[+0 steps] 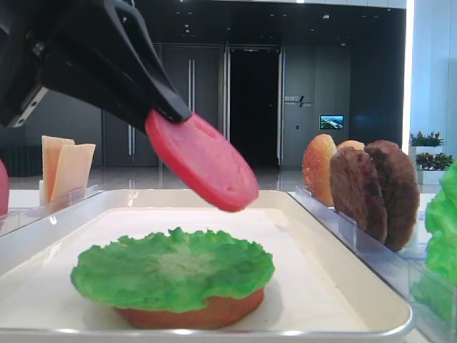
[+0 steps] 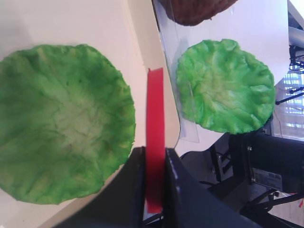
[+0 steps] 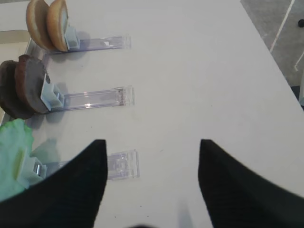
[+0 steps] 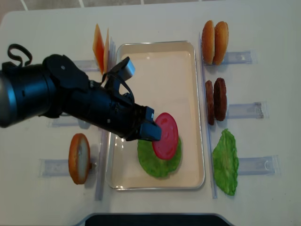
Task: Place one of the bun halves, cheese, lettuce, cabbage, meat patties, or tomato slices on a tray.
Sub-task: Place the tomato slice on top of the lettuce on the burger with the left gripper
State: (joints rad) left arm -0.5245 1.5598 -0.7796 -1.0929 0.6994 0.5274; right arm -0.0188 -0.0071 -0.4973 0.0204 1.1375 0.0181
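Tomato slice [image 2: 155,142] edge-on here; bun half [image 1: 189,313] apparently beneath lettuce [image 1: 171,268].

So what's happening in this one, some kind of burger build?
Yes. The left gripper is shut on a tomato slice, holding it tilted in the air above the tray. Below it, a lettuce leaf already lies on a bun half on the tray. The right gripper is open and holds nothing, hovering over the table beside the racks of buns, meat patties and spare lettuce. The tomato has not been set down yet.
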